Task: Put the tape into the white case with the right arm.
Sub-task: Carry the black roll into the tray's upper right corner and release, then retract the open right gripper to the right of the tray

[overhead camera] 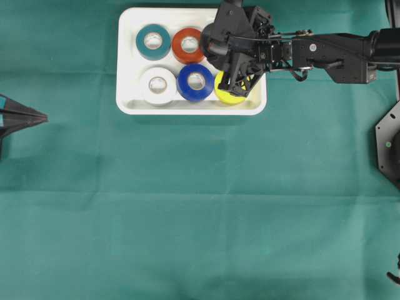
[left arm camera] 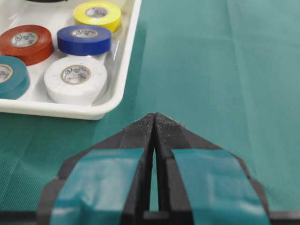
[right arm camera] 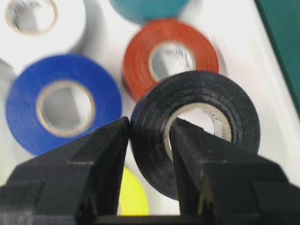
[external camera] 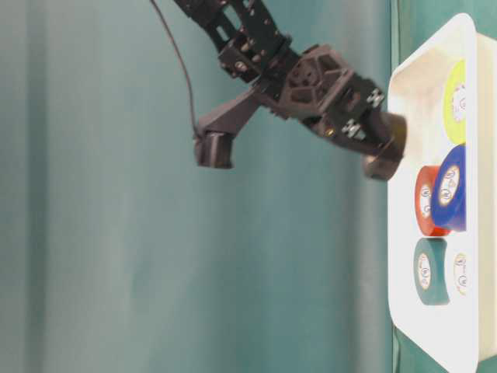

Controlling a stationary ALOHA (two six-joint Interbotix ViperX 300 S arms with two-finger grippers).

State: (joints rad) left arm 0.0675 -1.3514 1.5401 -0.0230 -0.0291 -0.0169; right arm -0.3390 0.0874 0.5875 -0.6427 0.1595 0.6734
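My right gripper [right arm camera: 150, 123] is shut on a black tape [right arm camera: 154, 136], one finger through its core and the other on its outer wall. In the overhead view the black tape [overhead camera: 210, 45] hangs over the back right part of the white case [overhead camera: 187, 110], beside the red roll [overhead camera: 187, 45]. The table-level view shows the tape [external camera: 386, 151] just off the case [external camera: 404, 311], not resting in it. My left gripper [left arm camera: 154, 116] is shut and empty, raised above the cloth at the far left [overhead camera: 42, 117].
Inside the case lie teal [overhead camera: 153, 41], white [overhead camera: 157, 85], blue [overhead camera: 195, 82] and yellow [overhead camera: 226, 94] rolls; the yellow one sits partly under my right wrist. Green cloth covers the table. A black arm base [overhead camera: 389, 147] stands at the right edge.
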